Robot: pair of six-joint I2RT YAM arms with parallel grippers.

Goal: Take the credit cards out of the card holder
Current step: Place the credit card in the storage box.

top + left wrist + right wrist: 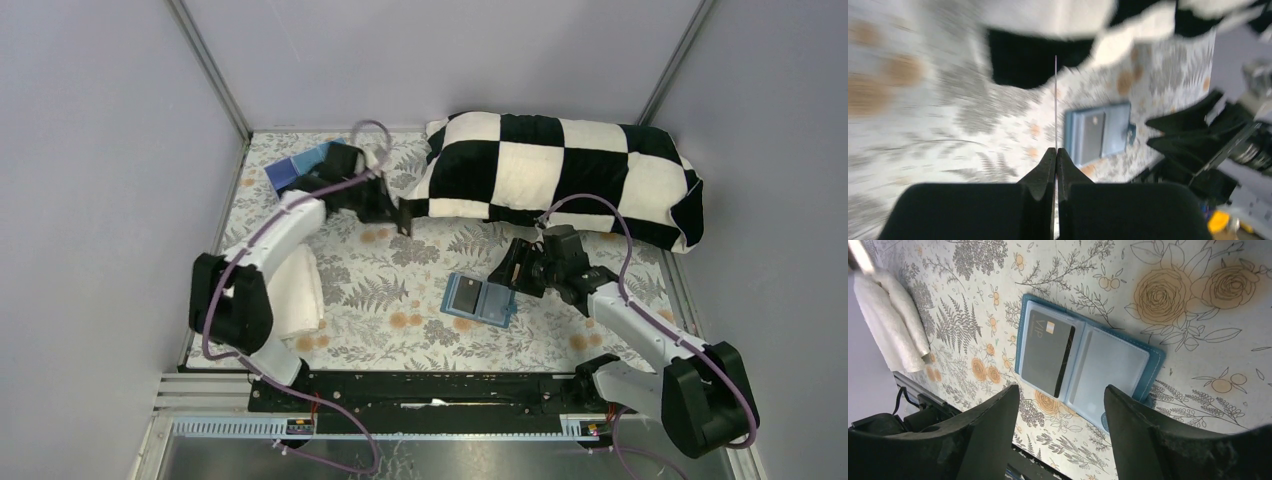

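A floral tabletop [400, 305] is taken up at 1 o'clock by a checkered pillow [560, 170]. A folded white towel [300, 290] lies at 8 o'clock and a blue-and-purple tray [297, 168] at 11 o'clock. The tray's contents cannot be made out behind the left arm.

The card holder [480, 299] lies open and flat, just toward 5 o'clock of centre. A dark grey card [1045, 352] is seen in its pocket on the 9 o'clock side. The other pocket appears empty.

The right claw [1062, 390] is spread wide just over the holder, with nothing gripped. The left claw [1056, 152], up near the pillow at 12 o'clock, is pinched tight on a thin card [1055, 100], seen only edge-on.

The dark grey card is judged light, stiff and slick. It is best taken by its exposed edge while the soft holder is kept down.
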